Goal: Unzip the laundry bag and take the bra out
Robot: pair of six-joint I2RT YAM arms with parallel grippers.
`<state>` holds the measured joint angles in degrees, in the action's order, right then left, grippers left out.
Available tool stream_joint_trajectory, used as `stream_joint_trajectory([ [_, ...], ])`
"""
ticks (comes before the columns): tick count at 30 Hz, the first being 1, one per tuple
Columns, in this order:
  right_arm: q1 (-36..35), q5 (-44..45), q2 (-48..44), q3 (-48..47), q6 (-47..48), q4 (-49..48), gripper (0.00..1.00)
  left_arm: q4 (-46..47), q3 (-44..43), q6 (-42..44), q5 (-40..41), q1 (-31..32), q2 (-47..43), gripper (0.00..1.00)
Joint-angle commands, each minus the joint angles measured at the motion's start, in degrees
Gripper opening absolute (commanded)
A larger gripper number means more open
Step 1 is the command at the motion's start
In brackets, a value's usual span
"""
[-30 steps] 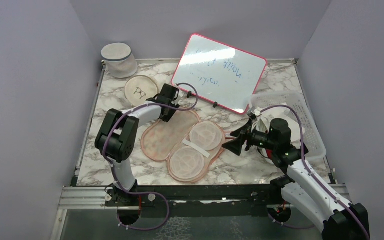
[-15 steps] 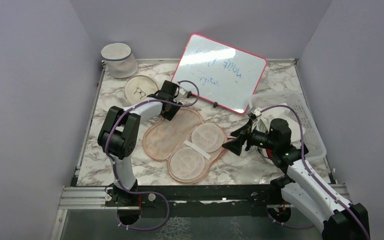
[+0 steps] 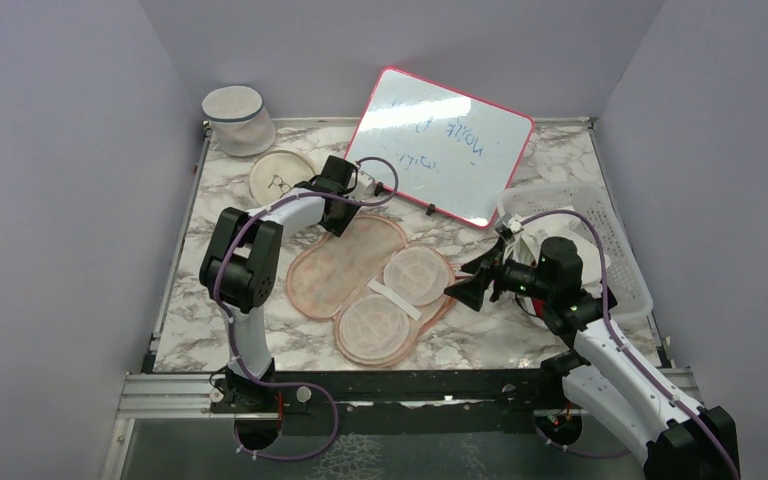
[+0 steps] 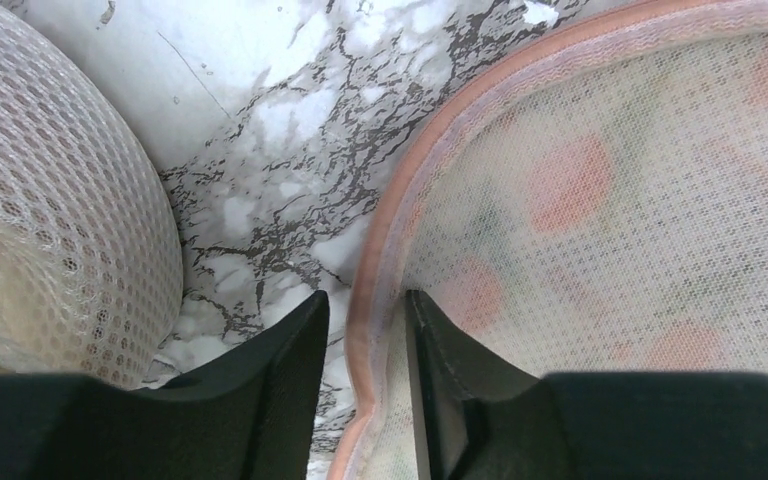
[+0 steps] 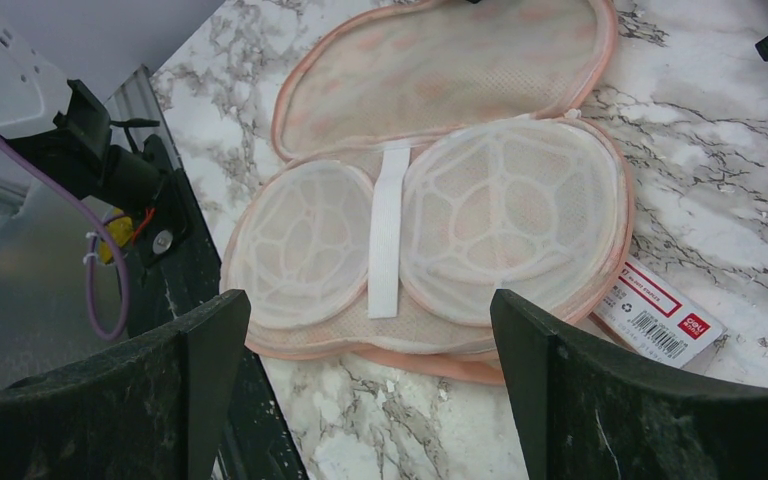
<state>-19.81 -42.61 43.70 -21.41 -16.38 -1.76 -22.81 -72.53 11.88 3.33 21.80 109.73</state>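
Closing on the pinkish edging of the flat cream mesh laundry bag (image 4: 610,200), the left gripper (image 4: 365,305) is not yet clamped. The right gripper (image 3: 463,288) gapes wide nearby.

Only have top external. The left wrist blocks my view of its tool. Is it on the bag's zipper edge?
Observer: Yes. In the left wrist view, the pink edging of the laundry bag runs between the fingers of the left tool. I can't tell if it is pinched.
Operator: Bra out yet?
Observer: Doesn't look like it. The red and green print of the bra shows through the mesh there.
Operator: Any clutter by the bag?
Observer: The right wrist view shows a barcoded label lying against the bag's edge, next to the domed half.
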Motion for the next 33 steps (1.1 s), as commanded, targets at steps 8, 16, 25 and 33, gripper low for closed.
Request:
stream_joint_trajectory([
  [8,-0.31,1.85,-0.42,0.43,0.24,-1.93,0.89,-4.94,0.92,-0.56,-2.8,-0.42,2.85,0.12],
  [16,-0.31,1.99,-0.46,0.41,0.23,-1.93,0.89,-4.81,2.13,-1.11,0.26,-0.34,-0.39,0.0],
  [25,-0.25,2.44,-1.46,0.48,0.38,-1.68,0.89,-2.37,5.0,-4.04,7.18,-0.27,-7.72,0.0],
  [33,-0.31,2.48,-2.76,0.67,0.29,-1.45,0.89,-7.63,6.11,-7.16,11.26,-1.12,-19.58,0.0],
])
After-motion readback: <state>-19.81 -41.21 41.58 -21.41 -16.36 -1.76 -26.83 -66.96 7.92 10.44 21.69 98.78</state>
